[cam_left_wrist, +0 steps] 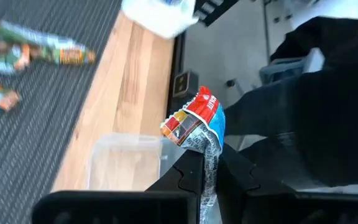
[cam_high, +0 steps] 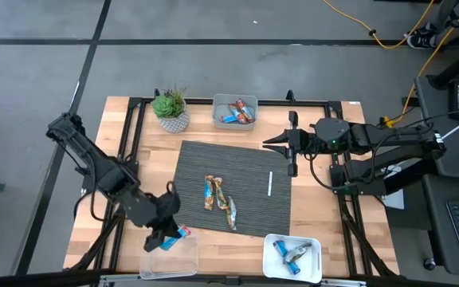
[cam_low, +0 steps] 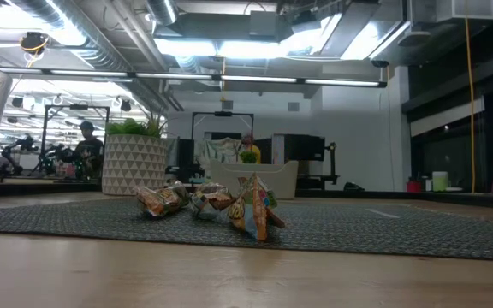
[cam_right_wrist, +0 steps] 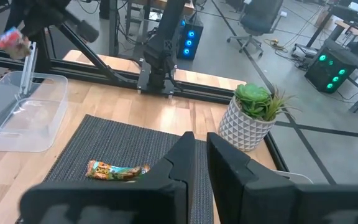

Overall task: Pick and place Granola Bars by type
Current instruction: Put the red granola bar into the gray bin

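Observation:
My left gripper (cam_high: pixel 171 233) hovers over the table's near left corner, above an empty clear tub (cam_high: pixel 170 259), and is shut on a blue-and-red granola bar (cam_left_wrist: pixel 197 121). Three more bars (cam_high: pixel 220 199) lie flat on the grey mat (cam_high: pixel 245 171), and they also show in the low view (cam_low: pixel 208 204). My right gripper (cam_high: pixel 271 143) waits over the mat's far right corner, fingers slightly open and touching nothing. A far tub (cam_high: pixel 235 112) holds blue-and-red and brownish bars. A near right tub (cam_high: pixel 293 253) holds blue bars. My left gripper pinches the blue-and-red bar by one crimped wrapper end (cam_left_wrist: pixel 209 165) between its two fingers (cam_left_wrist: pixel 185 177). The rest of the bar sticks out past the fingertips. It is lifted clear, over the clear tub (cam_left_wrist: pixel 126 163).
A thin white stick (cam_high: pixel 270 183) lies on the mat's right part. A potted plant (cam_high: pixel 170 110) stands at the far left beside the far tub. A black frame rail runs round the table edge. People and benches show far behind in the low view.

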Controlling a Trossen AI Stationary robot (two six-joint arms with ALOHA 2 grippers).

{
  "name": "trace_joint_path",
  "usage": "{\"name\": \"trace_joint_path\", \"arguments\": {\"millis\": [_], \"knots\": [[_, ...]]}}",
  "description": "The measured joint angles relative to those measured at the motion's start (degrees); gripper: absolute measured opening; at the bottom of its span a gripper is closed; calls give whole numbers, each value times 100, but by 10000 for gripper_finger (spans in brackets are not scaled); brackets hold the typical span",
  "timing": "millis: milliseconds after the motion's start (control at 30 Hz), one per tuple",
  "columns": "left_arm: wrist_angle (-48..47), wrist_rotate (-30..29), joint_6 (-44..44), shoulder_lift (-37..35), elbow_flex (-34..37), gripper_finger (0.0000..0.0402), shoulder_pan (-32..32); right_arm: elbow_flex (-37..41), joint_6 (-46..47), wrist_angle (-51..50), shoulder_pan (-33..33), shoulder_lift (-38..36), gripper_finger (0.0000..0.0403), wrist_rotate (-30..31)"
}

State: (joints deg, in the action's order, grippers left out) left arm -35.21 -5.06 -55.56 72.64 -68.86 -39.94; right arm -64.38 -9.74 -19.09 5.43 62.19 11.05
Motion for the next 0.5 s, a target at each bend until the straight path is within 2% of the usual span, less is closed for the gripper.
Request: {"name": "trace_joint_path", "arguments": {"millis": [500], "knots": [[-60, 9, -992, 1340, 0, 17, -388, 2, -1, -7, 0, 11, 46, -9]]}}
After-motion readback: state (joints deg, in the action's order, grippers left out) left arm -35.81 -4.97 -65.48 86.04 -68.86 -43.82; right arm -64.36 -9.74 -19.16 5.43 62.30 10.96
